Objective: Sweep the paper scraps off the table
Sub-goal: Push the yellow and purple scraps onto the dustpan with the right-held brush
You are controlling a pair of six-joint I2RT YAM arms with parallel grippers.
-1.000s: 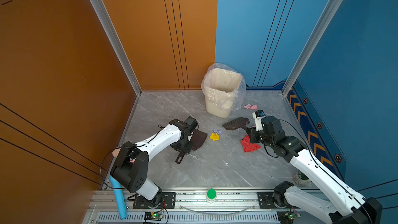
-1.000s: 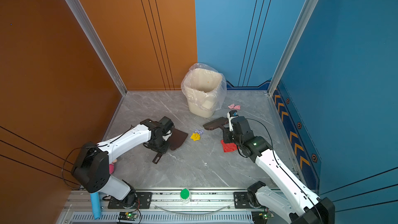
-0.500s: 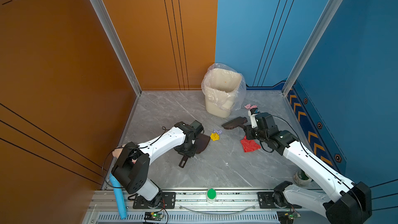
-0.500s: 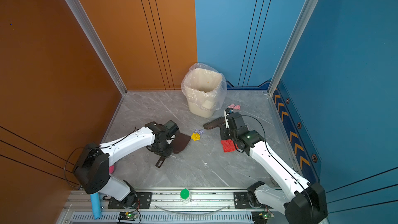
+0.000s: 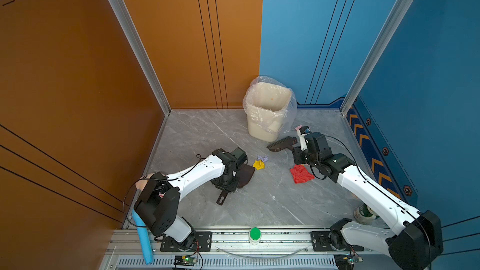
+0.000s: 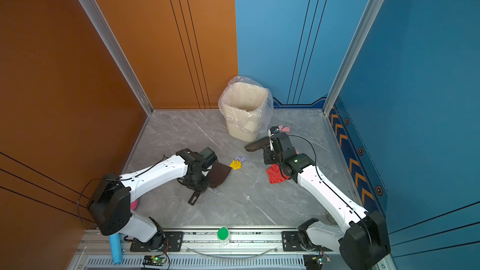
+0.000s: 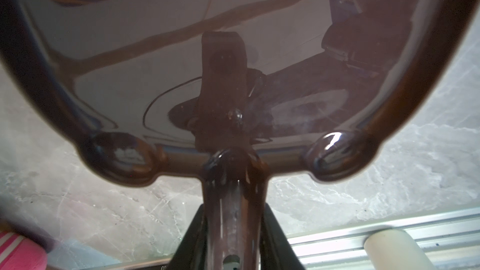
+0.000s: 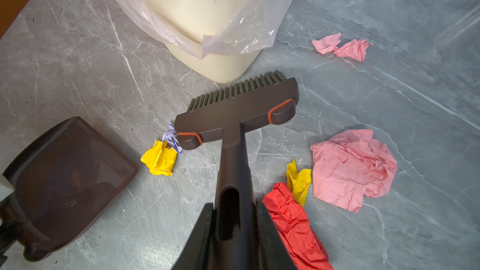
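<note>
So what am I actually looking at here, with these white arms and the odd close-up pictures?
Two white robot arms stand on a rail at the edge of a grey marble table. Two pictures look down from overhead, side by side; the other two come from small cameras on each arm's wrist. The left claw is shut on the handle of a brown dustpan, which fills its wrist picture. The right claw is shut on the handle of a brown brush, held near a cream bin lined with a plastic bag. Crumpled paper scraps lie about: yellow, lilac, red and pink. A green-capped bottle stands at the rail.
</note>
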